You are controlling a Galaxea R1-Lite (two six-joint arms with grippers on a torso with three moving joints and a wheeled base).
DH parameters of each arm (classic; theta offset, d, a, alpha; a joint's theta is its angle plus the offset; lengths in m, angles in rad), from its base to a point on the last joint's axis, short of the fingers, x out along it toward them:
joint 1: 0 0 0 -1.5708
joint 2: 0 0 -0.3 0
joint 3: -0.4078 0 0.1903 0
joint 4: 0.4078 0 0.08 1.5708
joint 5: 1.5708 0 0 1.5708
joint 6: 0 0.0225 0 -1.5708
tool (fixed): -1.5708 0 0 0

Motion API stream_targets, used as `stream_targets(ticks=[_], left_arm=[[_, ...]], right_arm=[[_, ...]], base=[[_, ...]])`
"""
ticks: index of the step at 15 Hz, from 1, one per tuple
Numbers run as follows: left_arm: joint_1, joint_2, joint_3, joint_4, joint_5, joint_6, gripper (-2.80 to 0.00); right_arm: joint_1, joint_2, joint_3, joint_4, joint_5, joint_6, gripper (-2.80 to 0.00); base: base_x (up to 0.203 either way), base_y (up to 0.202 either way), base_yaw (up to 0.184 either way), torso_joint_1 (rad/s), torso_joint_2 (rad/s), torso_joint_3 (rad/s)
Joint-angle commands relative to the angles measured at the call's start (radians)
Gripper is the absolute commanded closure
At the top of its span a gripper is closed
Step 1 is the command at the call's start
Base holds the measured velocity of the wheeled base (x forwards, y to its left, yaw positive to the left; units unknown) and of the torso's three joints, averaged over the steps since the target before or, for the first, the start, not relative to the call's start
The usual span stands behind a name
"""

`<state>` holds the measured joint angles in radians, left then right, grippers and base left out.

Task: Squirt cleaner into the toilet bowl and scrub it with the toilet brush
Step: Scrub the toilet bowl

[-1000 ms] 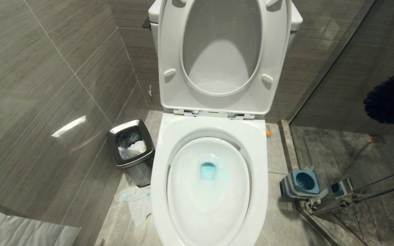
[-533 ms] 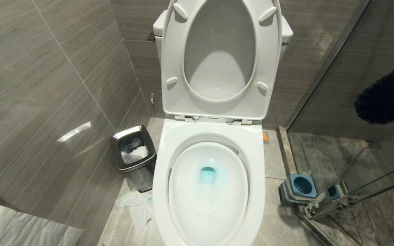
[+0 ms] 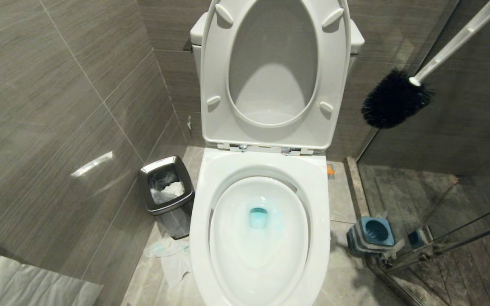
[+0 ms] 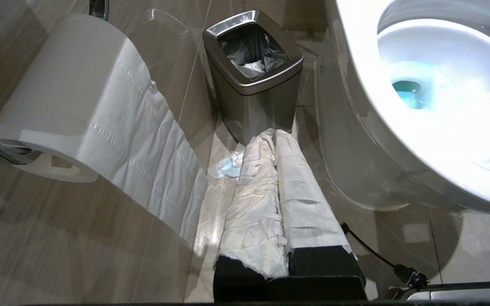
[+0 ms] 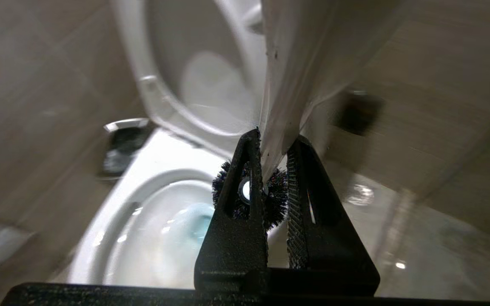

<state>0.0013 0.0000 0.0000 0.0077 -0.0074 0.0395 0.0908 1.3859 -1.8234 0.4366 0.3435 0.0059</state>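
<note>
The toilet bowl (image 3: 320,238) stands open, with its seat (image 3: 338,85) and lid raised. Teal-blue cleaner (image 3: 258,217) pools at the bottom of the basin. The toilet brush hangs in the air to the right of the raised seat. Its black bristle head (image 3: 394,100) points down-left and its white handle (image 3: 457,40) runs off the upper right. My right gripper (image 5: 272,140) is shut on the handle (image 5: 287,85), with the brush head (image 5: 270,199) beyond its fingers, off to the side of the bowl. My left gripper (image 4: 274,132), wrapped in white paper, hangs shut and empty beside the bowl (image 4: 355,63).
A steel waste bin (image 3: 166,193) stands left of the toilet, with crumpled tissue (image 3: 170,255) on the floor by it. The blue-and-grey brush holder (image 3: 372,236) sits on the floor at the right, against a glass shower partition (image 3: 462,140). A toilet paper roll (image 4: 79,106) hangs on the left wall.
The brush has swung up and to the left, so its white handle now shows. The head view shifted early in the second, then held still. The left gripper stays put.
</note>
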Motion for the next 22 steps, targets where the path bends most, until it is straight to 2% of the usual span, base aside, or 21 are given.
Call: stream_targets(ticks=[1,4,5,8,10,14,17,22], left_arm=[[0.000,0.002,0.002,0.000,0.000,0.000,0.00],[0.000,0.001,0.002,0.000,0.000,0.000,0.00],[0.000,0.002,0.001,0.000,0.000,0.000,0.00],[0.000,0.002,0.000,0.000,0.000,0.000,0.00],[0.000,0.002,0.001,0.000,0.000,0.000,0.00],[0.000,0.000,0.000,0.000,0.000,0.000,0.00],[0.000,0.002,0.002,0.000,0.000,0.000,0.00],[0.000,0.002,0.002,0.000,0.000,0.000,0.00]], right_arm=[[0.184,0.083,-0.029,0.045,-0.039,0.003,0.00],[0.382,0.076,0.027,0.099,-0.175,0.003,0.00],[0.430,0.075,0.067,0.104,-0.247,0.001,0.00],[0.469,0.090,0.133,0.092,-0.359,-0.004,0.00],[0.503,0.113,0.177,0.012,-0.444,-0.004,0.00],[0.617,0.176,0.304,-0.264,-0.654,-0.005,0.00],[0.681,0.215,0.349,-0.319,-0.719,0.004,0.00],[0.699,0.333,0.359,-0.419,-0.779,0.009,0.00]], base=[[0.000,0.000,0.000,0.000,0.00,0.000],[0.000,0.000,0.000,0.000,0.00,0.000],[0.000,0.000,0.000,0.000,0.00,0.000],[0.000,0.000,0.000,0.000,0.00,0.000],[0.000,0.000,0.000,0.000,0.00,0.000],[0.000,0.000,0.000,0.000,0.00,0.000],[0.000,0.000,0.000,0.000,0.00,0.000],[0.000,0.000,0.000,0.000,0.00,0.000]])
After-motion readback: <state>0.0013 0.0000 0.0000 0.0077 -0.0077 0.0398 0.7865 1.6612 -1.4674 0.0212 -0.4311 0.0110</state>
